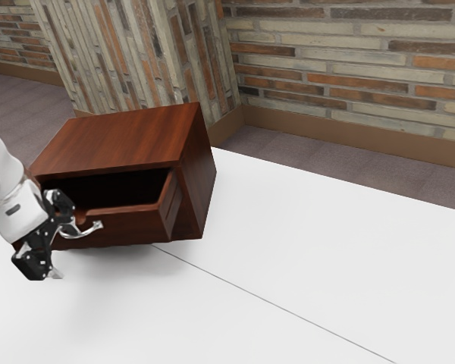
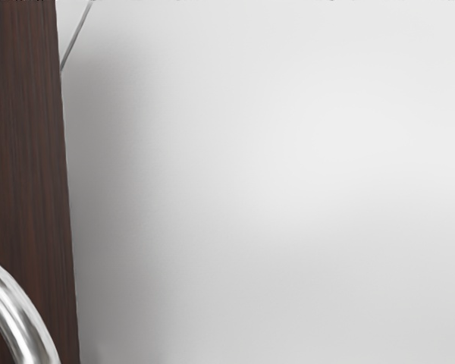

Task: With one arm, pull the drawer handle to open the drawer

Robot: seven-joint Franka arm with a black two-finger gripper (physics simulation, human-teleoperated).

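Note:
A dark red-brown wooden cabinet (image 1: 136,140) stands on the white table (image 1: 303,258). Its drawer (image 1: 125,221) is pulled out toward the exterior view's lower left, with a dark gap above the drawer front. A curved silver handle (image 1: 82,229) sticks out from that front. My black gripper (image 1: 47,267) hangs at the handle's left end, pointing down at the table, close against the handle. In the wrist view the drawer front (image 2: 26,189) runs beside my hand, and the shiny handle (image 2: 15,318) curves just under it.
Beyond the table's far edge are a purple-grey floor (image 1: 349,163) and brick walls (image 1: 349,61). A thin seam line (image 1: 273,303) crosses the table to the exterior view's right of the cabinet.

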